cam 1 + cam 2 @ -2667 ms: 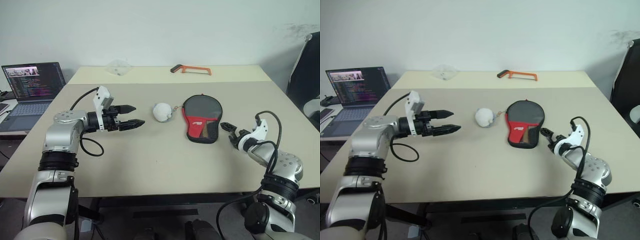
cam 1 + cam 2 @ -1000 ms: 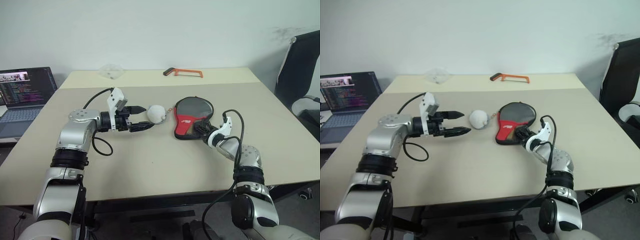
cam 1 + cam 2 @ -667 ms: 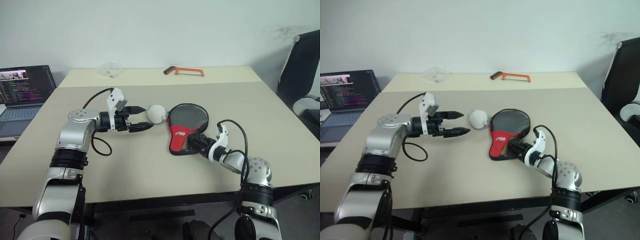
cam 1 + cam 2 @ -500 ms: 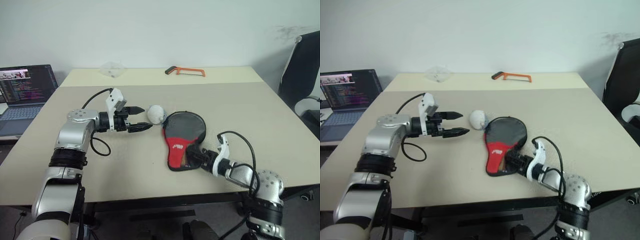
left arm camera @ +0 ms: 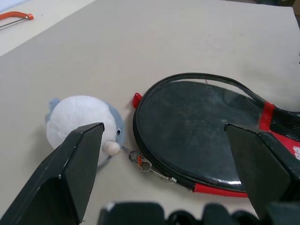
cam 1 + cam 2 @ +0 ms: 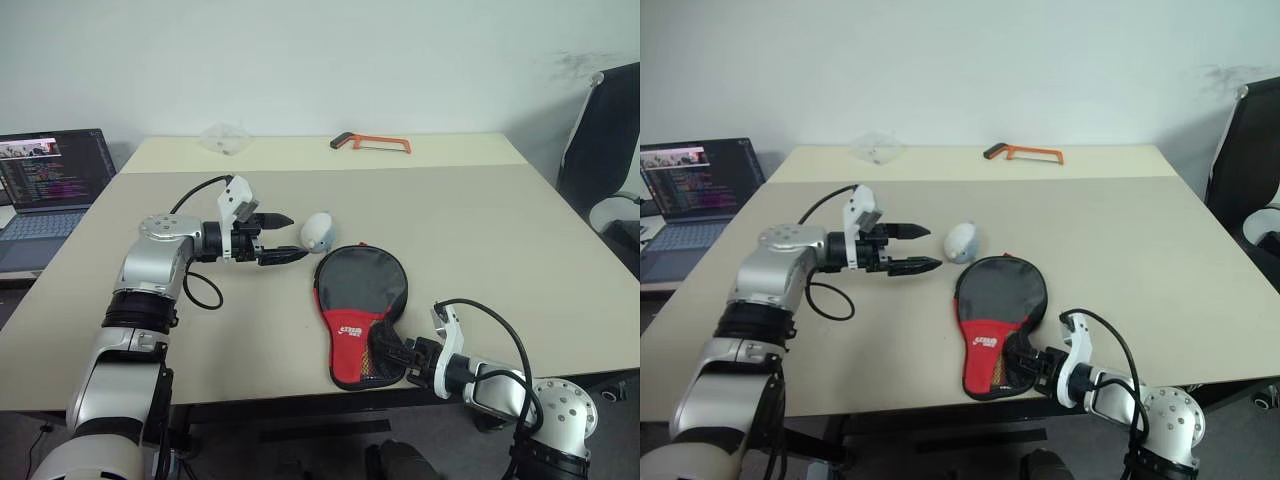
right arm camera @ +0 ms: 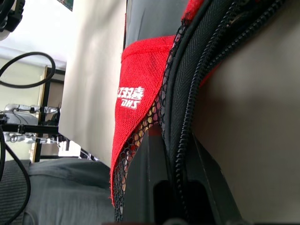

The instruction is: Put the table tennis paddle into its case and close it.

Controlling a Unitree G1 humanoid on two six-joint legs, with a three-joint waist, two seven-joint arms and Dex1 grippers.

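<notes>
Black fabric case has been dragged to the near table edge by the right gripper, clamped on its handle end, while the left gripper waits with jaws apart.

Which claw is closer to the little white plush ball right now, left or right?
Left. The left claw is open just beside the white plush ball, not touching. The right claw is shut on the case at its handle end, near the table's front edge.

One black-and-red paddle-shaped fabric case, one white plush ball, one orange hacksaw, one open laptop, one crumpled clear plastic wrapper
</notes>
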